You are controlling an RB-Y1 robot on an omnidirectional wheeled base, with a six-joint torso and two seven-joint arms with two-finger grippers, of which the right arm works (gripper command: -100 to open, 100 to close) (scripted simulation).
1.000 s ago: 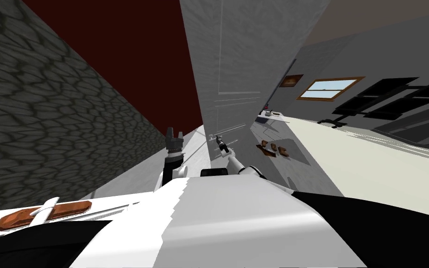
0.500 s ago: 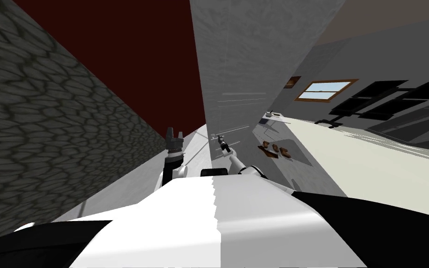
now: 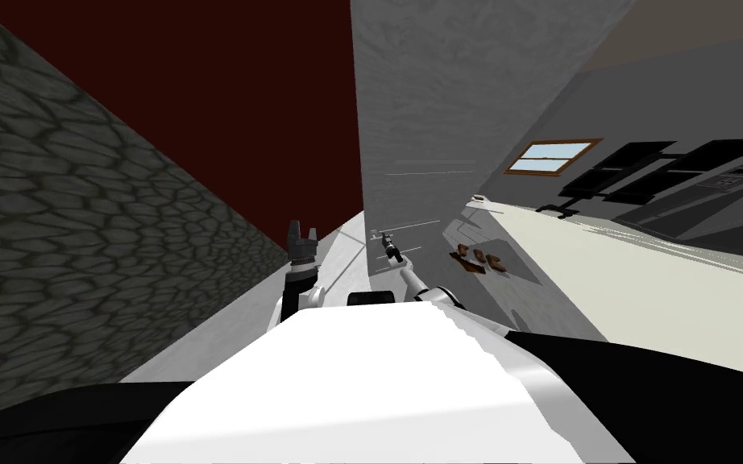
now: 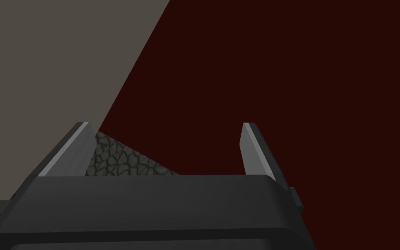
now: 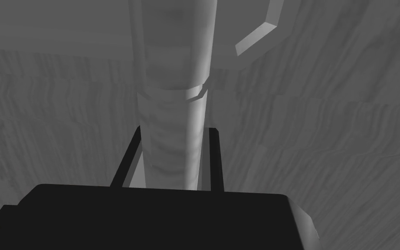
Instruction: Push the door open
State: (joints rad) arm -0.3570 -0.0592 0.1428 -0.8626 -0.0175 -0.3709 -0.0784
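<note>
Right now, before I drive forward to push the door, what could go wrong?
1. The right gripper is shut on the rounded door handle with only thin fingers. As the door swings, the grip may slip or twist off.
2. The left gripper is open and raised on the side of the stone wall. Driving forward might clip it.

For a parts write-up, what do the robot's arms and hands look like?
Each hand is a dark, boxy body with two thin blade-like fingers. The left hand shows light grey fingers with bevelled tips; the right hand has fingers that look dark here. In the head view the left wrist is dark, the right forearm slim and white. No cables or markings show.
</note>
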